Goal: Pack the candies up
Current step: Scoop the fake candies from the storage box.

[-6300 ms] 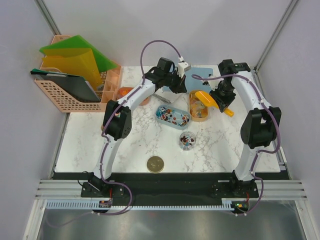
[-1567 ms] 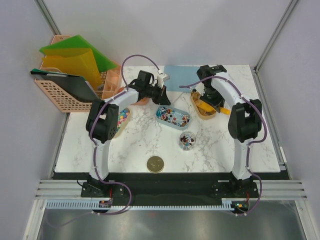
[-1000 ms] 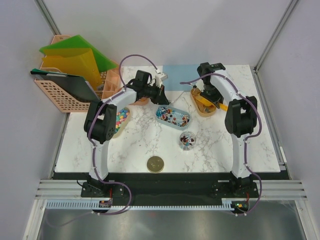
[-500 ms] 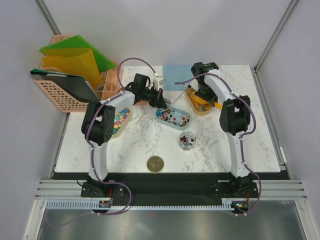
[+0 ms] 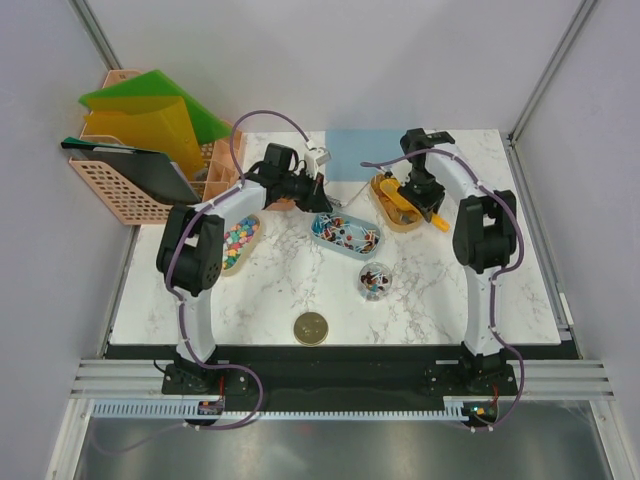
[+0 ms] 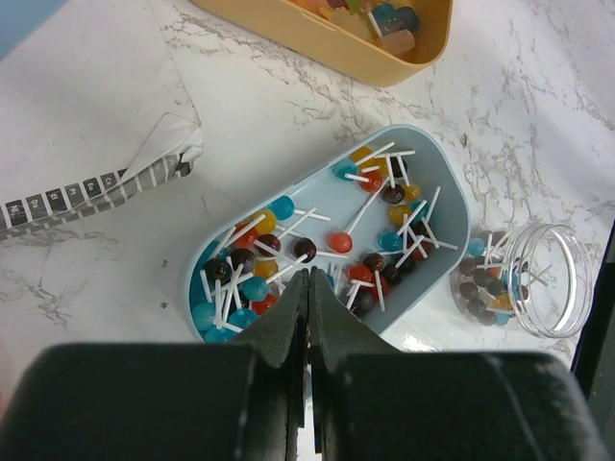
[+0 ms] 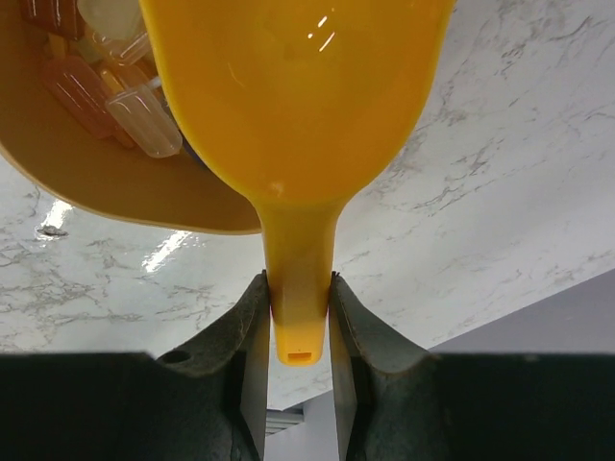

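Small round candies on white sticks fill a light-blue oval tray. My left gripper hangs shut and empty just above the tray's far-left end. More of these candies sit in a clear round jar. My right gripper is shut on the handle of the orange scoop. The scoop's bowl lies over a tan oval dish holding wrapped candies. Pastel candies fill a dish at the left.
A gold lid lies near the front edge. A pink basket with folders stands at the back left. A pale blue sheet lies at the back. A torn striped wrapper rests behind the tray.
The right gripper has shifted the scoop a little left and then back right over the tan dish. The left arm has drifted slightly left, its gripper still shut.
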